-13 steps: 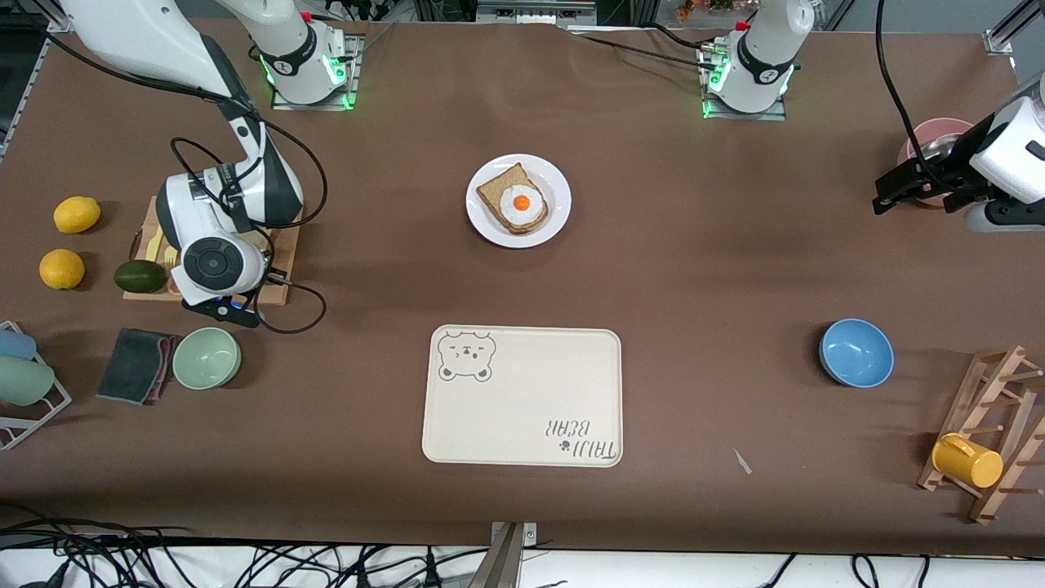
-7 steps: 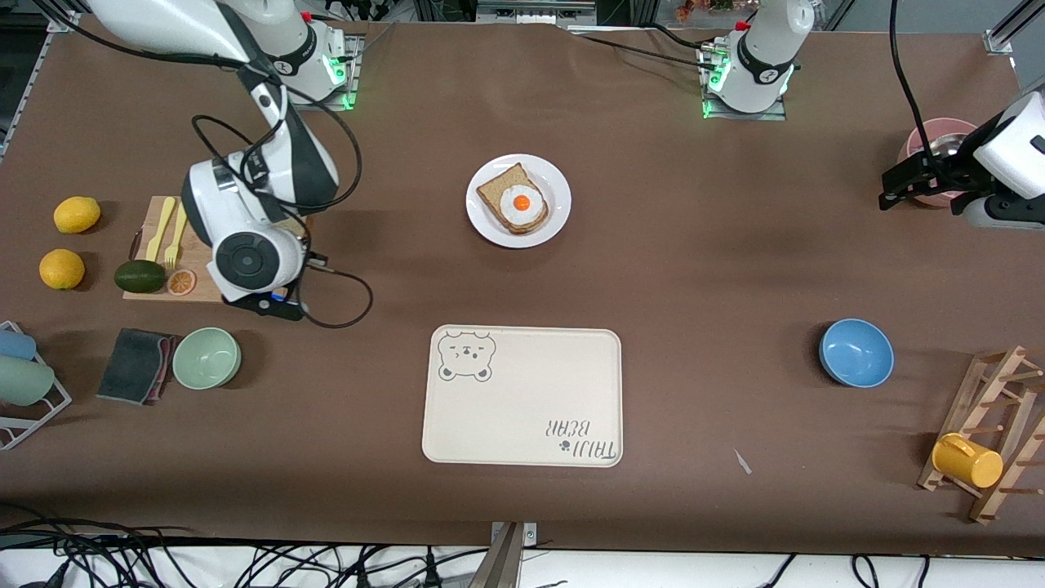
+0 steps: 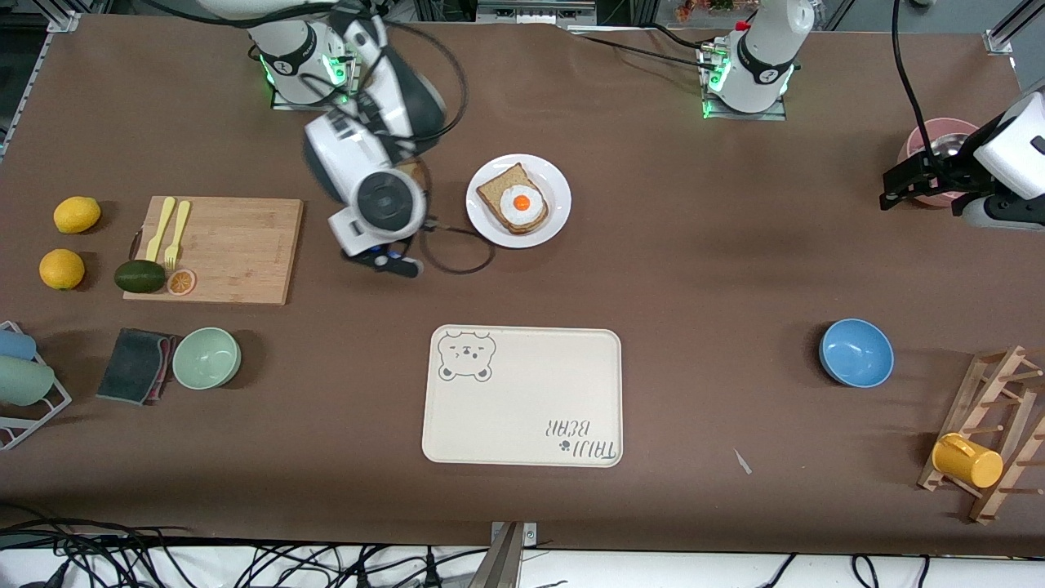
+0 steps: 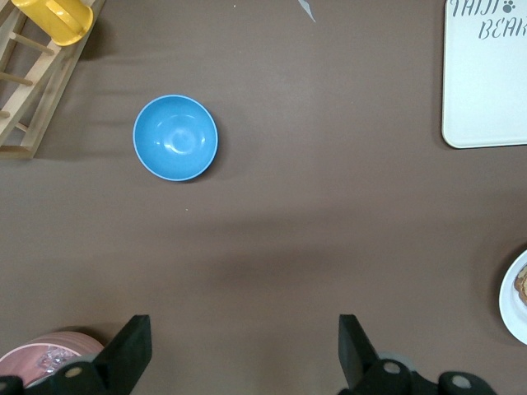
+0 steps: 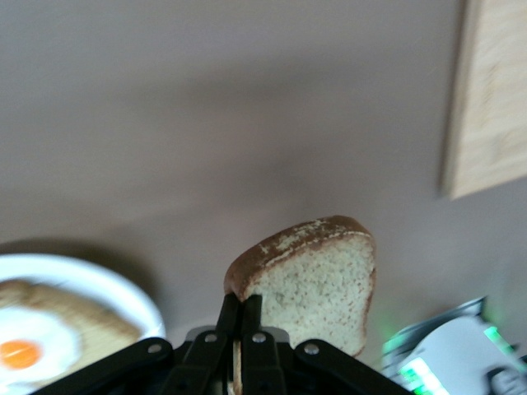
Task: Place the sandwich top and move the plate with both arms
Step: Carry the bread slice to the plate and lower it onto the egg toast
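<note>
The white plate (image 3: 558,181) sits mid-table toward the arms' bases, bearing a bread slice with a fried egg (image 3: 522,202). My right gripper (image 5: 240,311) is shut on the sandwich top (image 5: 321,276), a speckled tan slice held by its crust edge. It hangs over the bare table beside the plate, on the right arm's side; the plate's rim (image 5: 123,288) shows in the right wrist view. In the front view the right wrist (image 3: 377,202) hides most of the slice. My left gripper (image 3: 890,186) is open and empty, over the table by the pink bowl (image 3: 939,139).
A wooden cutting board (image 3: 233,249) with yellow cutlery, an orange slice and an avocado (image 3: 139,276) lies toward the right arm's end, with two lemons, a green bowl (image 3: 206,357) and a cloth. The bear-print tray (image 3: 522,396) lies nearer the camera. A blue bowl (image 3: 856,352) and mug rack (image 3: 992,433) stand toward the left arm's end.
My right arm has lifted off the cutting board and swung toward the plate with the bread slice in its gripper. The left arm has hardly moved.
</note>
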`<action>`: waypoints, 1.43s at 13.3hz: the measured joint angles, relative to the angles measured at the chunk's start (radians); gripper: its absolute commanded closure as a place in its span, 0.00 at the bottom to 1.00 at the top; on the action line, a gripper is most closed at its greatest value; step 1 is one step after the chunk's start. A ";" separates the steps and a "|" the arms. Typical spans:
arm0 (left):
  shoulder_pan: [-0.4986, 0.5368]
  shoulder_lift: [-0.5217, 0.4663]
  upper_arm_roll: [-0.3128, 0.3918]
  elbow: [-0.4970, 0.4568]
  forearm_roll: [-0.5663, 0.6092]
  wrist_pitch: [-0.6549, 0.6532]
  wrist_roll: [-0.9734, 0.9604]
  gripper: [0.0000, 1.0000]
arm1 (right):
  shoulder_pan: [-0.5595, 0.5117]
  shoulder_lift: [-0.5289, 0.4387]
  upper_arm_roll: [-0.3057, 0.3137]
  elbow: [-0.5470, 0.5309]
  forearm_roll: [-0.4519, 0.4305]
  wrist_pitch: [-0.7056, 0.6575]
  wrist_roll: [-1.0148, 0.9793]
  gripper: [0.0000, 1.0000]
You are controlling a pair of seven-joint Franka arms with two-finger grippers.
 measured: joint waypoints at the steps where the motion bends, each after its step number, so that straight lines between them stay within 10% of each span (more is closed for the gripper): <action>1: 0.000 0.000 0.000 0.000 0.000 0.000 0.000 0.00 | 0.045 0.030 0.001 0.045 0.003 0.002 0.055 1.00; 7: 0.018 0.016 0.003 0.000 0.003 0.003 0.001 0.00 | 0.236 0.236 0.003 0.280 0.006 0.082 0.245 1.00; 17: 0.015 0.019 -0.006 0.000 0.017 0.003 0.000 0.00 | 0.302 0.334 0.002 0.301 0.006 0.169 0.295 1.00; 18: 0.014 0.021 -0.007 0.000 0.017 0.003 0.000 0.00 | 0.306 0.339 0.002 0.301 0.006 0.176 0.295 0.96; 19: 0.013 0.023 -0.008 0.000 0.017 0.003 0.000 0.00 | 0.308 0.342 0.001 0.302 0.005 0.181 0.295 0.71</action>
